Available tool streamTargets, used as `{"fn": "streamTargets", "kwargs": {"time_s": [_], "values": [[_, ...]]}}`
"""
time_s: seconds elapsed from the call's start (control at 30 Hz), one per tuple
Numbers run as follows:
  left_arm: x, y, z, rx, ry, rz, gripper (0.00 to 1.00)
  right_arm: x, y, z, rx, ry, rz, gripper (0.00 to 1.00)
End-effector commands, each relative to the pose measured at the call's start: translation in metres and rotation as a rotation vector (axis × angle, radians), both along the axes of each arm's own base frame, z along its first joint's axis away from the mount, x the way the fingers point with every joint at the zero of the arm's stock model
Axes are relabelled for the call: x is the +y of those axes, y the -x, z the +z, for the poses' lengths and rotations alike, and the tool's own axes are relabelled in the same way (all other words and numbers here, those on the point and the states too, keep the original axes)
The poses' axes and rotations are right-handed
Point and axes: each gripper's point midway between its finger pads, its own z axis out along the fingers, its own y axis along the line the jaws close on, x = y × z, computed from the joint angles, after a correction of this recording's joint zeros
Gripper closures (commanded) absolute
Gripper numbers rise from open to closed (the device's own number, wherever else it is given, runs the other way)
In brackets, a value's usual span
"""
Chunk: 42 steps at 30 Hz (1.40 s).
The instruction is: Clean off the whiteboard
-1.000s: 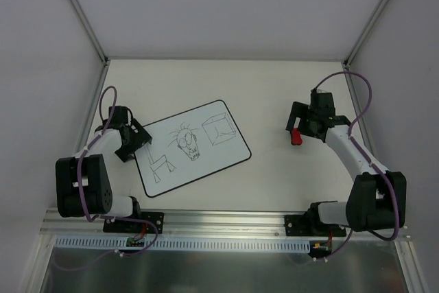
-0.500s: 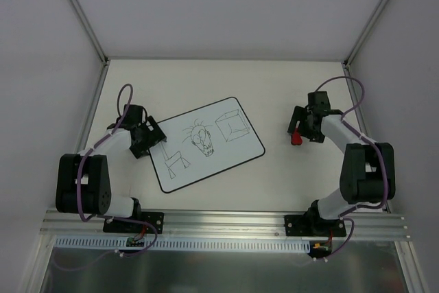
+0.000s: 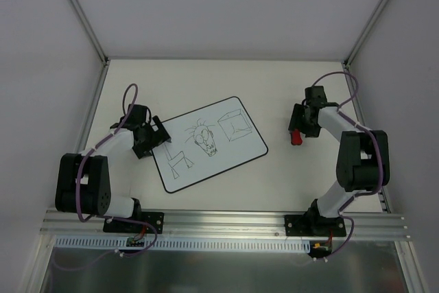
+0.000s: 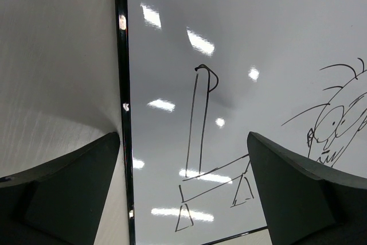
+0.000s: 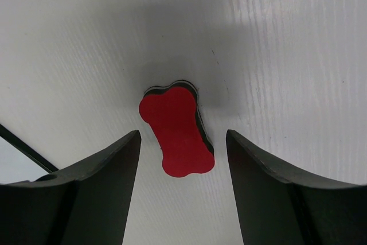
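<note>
The whiteboard (image 3: 240, 145) lies tilted on the table left of centre, with black sketches of a chair, a face and a box. My left gripper (image 3: 158, 136) is open at the board's left edge. In the left wrist view its fingers (image 4: 57, 199) straddle the black border, over the chair sketch on the whiteboard (image 4: 258, 27). A small red bone-shaped eraser (image 3: 296, 138) lies on the table to the right. My right gripper (image 5: 182, 193) hangs just above the eraser (image 5: 176, 133), open, with a gap on each side.
White walls close the table in at the left, back and right. An aluminium rail (image 3: 219, 221) with both arm bases runs along the near edge. Purple cables loop over each arm. The board's right corner (image 5: 23, 153) shows in the right wrist view.
The whiteboard has slid to the right with my left gripper at its left edge. The right arm has folded closer over the eraser and its jaws have narrowed.
</note>
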Motion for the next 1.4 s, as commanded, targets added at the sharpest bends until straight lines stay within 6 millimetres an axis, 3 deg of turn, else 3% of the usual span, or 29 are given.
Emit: {"fn": "streamTargets", "kwargs": {"time_s": [0.0, 0.23, 0.63, 0.67, 0.77, 0.87, 0.9, 1.03, 1.07, 1.33, 1.37], "values": [[-0.001, -0.007, 0.020, -0.050, -0.016, -0.036, 0.04, 0.008, -0.002, 0.007, 0.007, -0.008, 0.037, 0.36], [0.008, -0.013, 0.033, -0.083, -0.083, -0.082, 0.01, 0.014, 0.003, -0.002, 0.060, 0.002, 0.056, 0.36], [0.030, -0.015, 0.043, -0.103, -0.204, -0.110, 0.01, 0.008, -0.004, -0.005, 0.067, 0.064, 0.096, 0.51], [0.032, -0.014, 0.042, -0.099, -0.213, -0.110, 0.01, 0.007, -0.005, -0.004, 0.064, 0.069, 0.097, 0.55], [0.037, -0.012, 0.040, -0.092, -0.214, -0.103, 0.01, 0.014, -0.005, -0.001, 0.054, 0.069, 0.126, 0.90], [0.040, -0.010, 0.039, -0.086, -0.219, -0.094, 0.01, 0.028, -0.008, 0.012, 0.018, 0.115, 0.187, 0.93], [0.041, -0.009, 0.038, -0.084, -0.225, -0.086, 0.01, 0.034, -0.011, 0.022, -0.011, 0.133, 0.217, 0.94], [0.043, -0.005, 0.030, -0.043, -0.228, -0.059, 0.06, 0.094, -0.017, 0.046, -0.089, 0.103, 0.371, 0.96], [0.044, -0.005, 0.028, -0.034, -0.229, -0.045, 0.14, 0.107, -0.023, 0.055, -0.114, 0.097, 0.393, 0.96], [0.055, 0.020, -0.002, 0.177, -0.258, 0.048, 0.42, 0.216, -0.018, 0.051, -0.131, 0.108, 0.634, 0.96], [0.056, 0.025, -0.005, 0.200, -0.258, 0.057, 0.44, 0.226, -0.017, 0.043, -0.116, 0.113, 0.654, 0.96]]}}
